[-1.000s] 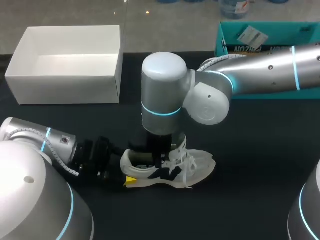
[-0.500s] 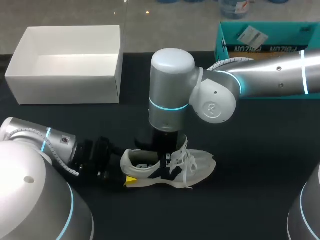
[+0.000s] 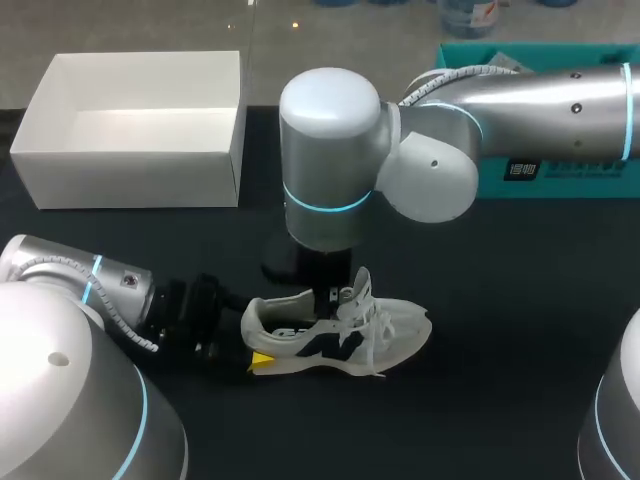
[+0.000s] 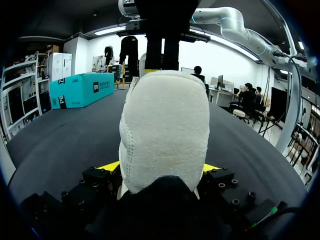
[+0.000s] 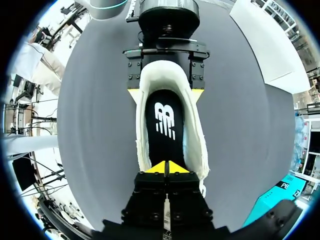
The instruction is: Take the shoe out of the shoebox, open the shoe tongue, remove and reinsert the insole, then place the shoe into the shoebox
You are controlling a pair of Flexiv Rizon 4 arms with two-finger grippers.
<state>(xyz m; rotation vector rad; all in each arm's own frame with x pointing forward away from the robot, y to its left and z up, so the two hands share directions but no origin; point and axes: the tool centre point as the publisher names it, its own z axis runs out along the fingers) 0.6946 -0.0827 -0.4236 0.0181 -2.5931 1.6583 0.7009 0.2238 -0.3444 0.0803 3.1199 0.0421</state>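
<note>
Left hand (image 4: 161, 167): closed on the heel of the shoe (image 3: 340, 335), with 1 yellow tip against each side of the heel; it lies low along the counter (image 3: 500, 300).
Right hand (image 5: 167, 167): its 2 yellow tips are pressed together with nothing between them. It hangs upright over the shoe's opening and points down into it. Whether the tips touch the shoe cannot be told.
Shoe: white with dark side panels, standing on its sole on the counter. The heel sits between the left hand's fingers and the toe points away from that hand. The shoe lies directly under the right hand.
Tongue (image 3: 358, 290): pulled up and standing, just beside the right hand's fingers on the toe side.
Insole (image 5: 162, 125): black with a white mark, lying flat inside the shoe. It runs from under the right hand's tips back to the heel held by the left hand.
Laces (image 3: 375, 335): white and loose over the forefoot, ahead of the right hand.
Shoebox (image 3: 130, 180): white and open-topped, on the counter well apart from both hands, beyond the left hand.
Teal box (image 3: 560, 170): at the counter's far edge, under the right arm, well apart from the shoe.
</note>
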